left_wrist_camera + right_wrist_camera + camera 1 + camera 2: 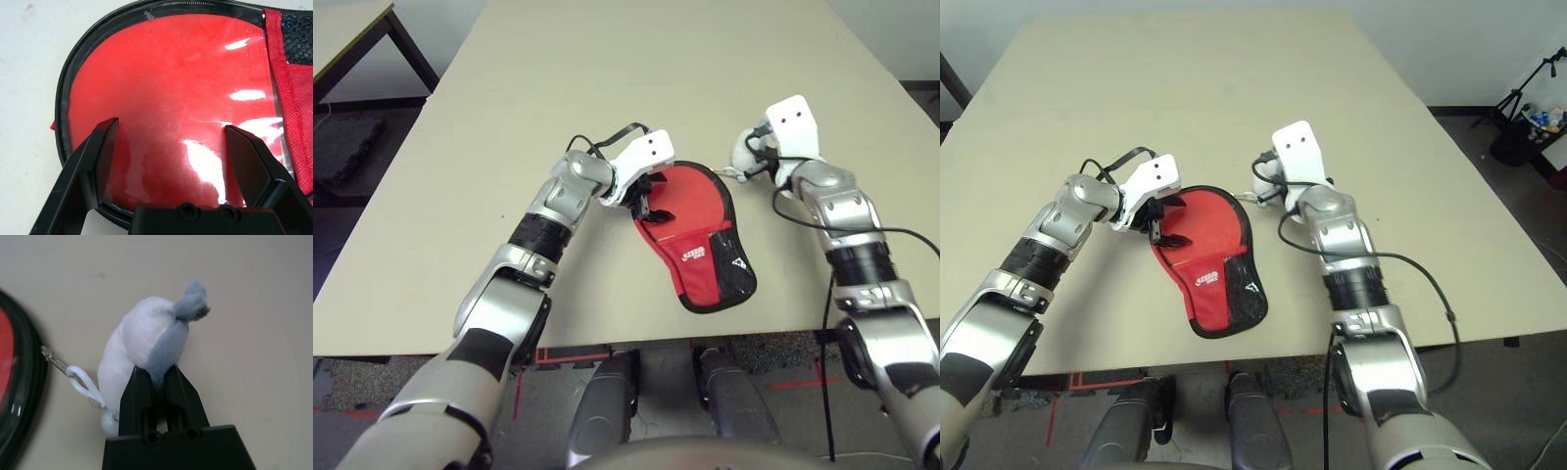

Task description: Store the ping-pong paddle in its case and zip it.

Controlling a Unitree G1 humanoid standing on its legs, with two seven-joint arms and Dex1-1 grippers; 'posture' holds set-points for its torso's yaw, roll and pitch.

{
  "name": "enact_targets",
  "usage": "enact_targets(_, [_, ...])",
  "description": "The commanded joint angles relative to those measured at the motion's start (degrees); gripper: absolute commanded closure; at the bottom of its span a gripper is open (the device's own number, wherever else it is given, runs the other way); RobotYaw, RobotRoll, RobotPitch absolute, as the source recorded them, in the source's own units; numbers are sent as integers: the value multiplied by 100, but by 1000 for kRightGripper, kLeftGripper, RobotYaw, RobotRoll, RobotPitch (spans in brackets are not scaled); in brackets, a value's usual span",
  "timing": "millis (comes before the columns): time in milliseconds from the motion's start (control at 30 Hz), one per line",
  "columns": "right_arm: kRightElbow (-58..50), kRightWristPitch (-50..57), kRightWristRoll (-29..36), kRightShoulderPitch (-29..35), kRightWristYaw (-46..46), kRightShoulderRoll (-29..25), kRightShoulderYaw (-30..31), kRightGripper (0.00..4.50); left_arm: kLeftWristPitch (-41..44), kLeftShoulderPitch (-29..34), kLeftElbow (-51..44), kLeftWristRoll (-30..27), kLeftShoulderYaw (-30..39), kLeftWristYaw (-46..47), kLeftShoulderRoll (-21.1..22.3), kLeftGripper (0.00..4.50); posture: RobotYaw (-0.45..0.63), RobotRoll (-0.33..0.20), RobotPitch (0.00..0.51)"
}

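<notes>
The red case lies flat near the table's front edge, round end away from me, mesh pocket and white logo towards me. My left gripper hangs open just over its round end, a glossy red face inside a black zipper rim; one finger is over the rim side. The paddle is hidden. My right gripper is shut on a small grey-white plush lump just right of the case. A white clip links the lump to the case's rim.
The beige table stretches far beyond the case. Its front edge runs close under the case's narrow end. A second table stands off to the left, and a black stand on the floor at the right.
</notes>
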Motion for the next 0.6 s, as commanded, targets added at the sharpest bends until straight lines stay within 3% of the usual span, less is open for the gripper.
enact_targets(33, [-1098,857,220,333,390,-413,45,4499,92,343,421,228,-396,-61,9,0,-97,0,193])
enact_targets(233, [-2702,2053,847,991,991,-1194,10,4500,47,322,494,238,-398,-57,-7,0,-120,0,207])
enact_targets(600, [-4293,3169,2017,2147,1667,-2567,-104,4500,-63,271,654,261,-412,-79,-72,0,-147,0,217])
